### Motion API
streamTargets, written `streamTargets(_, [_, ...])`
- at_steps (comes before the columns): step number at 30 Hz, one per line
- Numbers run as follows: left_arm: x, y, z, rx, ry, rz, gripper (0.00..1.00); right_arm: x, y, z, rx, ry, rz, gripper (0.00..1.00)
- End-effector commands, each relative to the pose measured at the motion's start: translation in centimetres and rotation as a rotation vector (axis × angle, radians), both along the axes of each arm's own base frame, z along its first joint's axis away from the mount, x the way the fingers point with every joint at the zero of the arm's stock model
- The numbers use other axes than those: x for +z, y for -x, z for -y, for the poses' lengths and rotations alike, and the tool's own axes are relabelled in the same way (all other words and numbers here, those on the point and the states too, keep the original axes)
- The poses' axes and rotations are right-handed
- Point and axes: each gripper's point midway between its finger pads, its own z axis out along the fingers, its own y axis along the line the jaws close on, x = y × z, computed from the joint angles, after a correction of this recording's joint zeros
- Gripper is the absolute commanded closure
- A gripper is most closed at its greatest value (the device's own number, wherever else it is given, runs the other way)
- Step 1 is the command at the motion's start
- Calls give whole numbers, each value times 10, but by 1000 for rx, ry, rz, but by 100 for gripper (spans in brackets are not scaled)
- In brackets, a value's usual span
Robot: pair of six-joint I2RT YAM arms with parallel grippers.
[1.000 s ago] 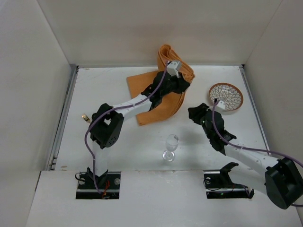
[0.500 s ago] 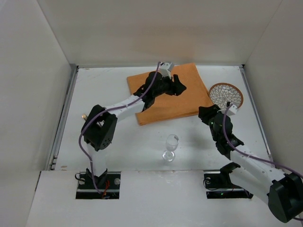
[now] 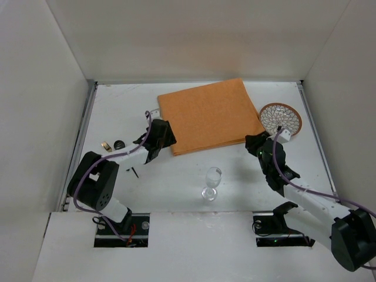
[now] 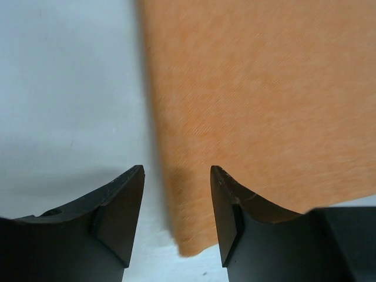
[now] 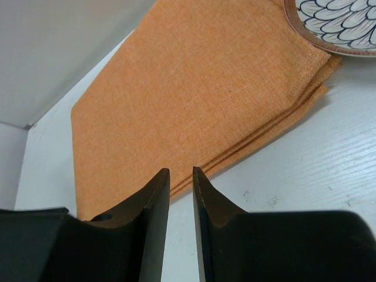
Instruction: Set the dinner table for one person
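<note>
An orange cloth (image 3: 208,114) lies flat and folded on the white dinner table (image 3: 170,182), toward the back. My left gripper (image 3: 158,138) hovers at the cloth's near-left corner (image 4: 194,235), open, with nothing gripped between its jaws. At the near-right corner of the cloth (image 5: 200,94) is my right gripper (image 3: 258,144). Its jaws stand a narrow gap apart and hold nothing. A patterned plate (image 3: 281,119) sits just right of the cloth. A wine glass (image 3: 211,183) stands upright in front of the cloth, between the two arms.
Two small items, one brass-coloured (image 3: 106,146) and one dark (image 3: 119,144), lie near the left wall. White walls close in the table on the left, back and right. The plate's rim (image 5: 329,50) touches the cloth's right corner.
The left gripper let go of the bunched cloth, which now lies flat, and drew back to the cloth's near-left corner. The right gripper's jaws narrowed as it moved to the near-right corner.
</note>
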Motion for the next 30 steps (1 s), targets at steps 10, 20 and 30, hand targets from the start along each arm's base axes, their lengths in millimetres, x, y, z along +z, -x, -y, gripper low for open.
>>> streamTargets(10, [-48,24,-3,7,83,-130,76,16,-11,-31,97,14,49,67])
streamTargets(20, [-50,-39,-41,209,114,-78,95,14,-11,-30,99,20,45,65])
streamTargets(30, [-52,-44,-78,336,67,-70,97,16,-11,-23,85,20,53,60])
